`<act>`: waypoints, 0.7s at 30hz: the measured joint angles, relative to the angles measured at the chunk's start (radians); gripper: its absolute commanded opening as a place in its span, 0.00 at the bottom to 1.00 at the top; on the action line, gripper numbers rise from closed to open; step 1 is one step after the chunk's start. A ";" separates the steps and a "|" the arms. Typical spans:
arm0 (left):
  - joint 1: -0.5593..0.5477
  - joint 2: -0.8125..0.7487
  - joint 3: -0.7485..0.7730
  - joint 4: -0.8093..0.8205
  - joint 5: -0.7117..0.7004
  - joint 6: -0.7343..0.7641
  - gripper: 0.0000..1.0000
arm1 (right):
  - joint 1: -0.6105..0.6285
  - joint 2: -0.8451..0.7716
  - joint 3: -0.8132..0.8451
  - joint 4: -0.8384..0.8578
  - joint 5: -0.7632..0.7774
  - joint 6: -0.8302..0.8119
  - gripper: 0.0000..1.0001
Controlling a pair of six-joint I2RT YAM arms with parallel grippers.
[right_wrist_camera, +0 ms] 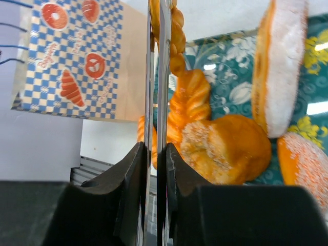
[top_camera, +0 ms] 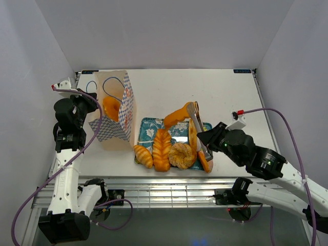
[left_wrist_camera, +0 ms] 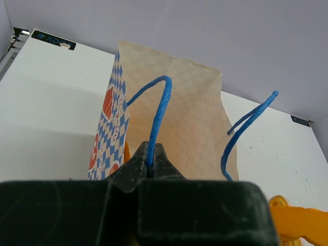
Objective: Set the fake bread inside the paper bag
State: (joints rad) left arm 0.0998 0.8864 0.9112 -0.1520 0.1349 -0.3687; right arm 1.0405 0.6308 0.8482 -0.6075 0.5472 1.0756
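Observation:
The paper bag (top_camera: 115, 110) stands upright at the left with one orange pastry (top_camera: 110, 107) inside. My left gripper (top_camera: 95, 102) is shut on its near blue cord handle (left_wrist_camera: 159, 113), seen pinched between the jaws in the left wrist view (left_wrist_camera: 149, 166). My right gripper (top_camera: 206, 147) is shut on metal tongs (top_camera: 195, 122), whose tips hold a long orange pastry (top_camera: 177, 115) raised over the tray. Several other fake breads lie at the tray's front: a croissant (top_camera: 143, 156), a braided loaf (top_camera: 162, 148) and a sugared doughnut (top_camera: 181, 155). The right wrist view shows the tongs (right_wrist_camera: 156, 77) in the gripper (right_wrist_camera: 156, 154).
The teal floral tray (top_camera: 151, 127) sits right of the bag, at mid table. A bun (top_camera: 193, 134) stands on edge beside the tongs, with another (top_camera: 206, 163) near the front edge. The bag's second handle (left_wrist_camera: 246, 128) hangs free. White walls enclose the table.

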 measured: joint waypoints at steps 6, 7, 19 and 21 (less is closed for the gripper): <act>0.000 -0.002 0.000 -0.002 -0.011 -0.003 0.00 | 0.000 0.246 0.262 0.085 -0.098 -0.198 0.08; 0.000 -0.004 0.000 -0.002 -0.017 -0.003 0.00 | 0.000 0.290 0.316 0.094 -0.116 -0.230 0.08; 0.000 -0.020 0.000 -0.005 -0.063 0.003 0.00 | 0.021 0.581 0.819 0.128 -0.244 -0.504 0.08; 0.000 -0.021 -0.002 -0.005 -0.068 0.003 0.00 | 0.027 0.599 0.885 0.121 -0.252 -0.534 0.08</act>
State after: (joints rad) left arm 0.0998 0.8658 0.9092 -0.1570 0.0669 -0.3660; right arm 1.0676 1.2301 1.7329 -0.4870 0.2955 0.5419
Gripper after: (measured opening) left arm 0.027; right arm 0.263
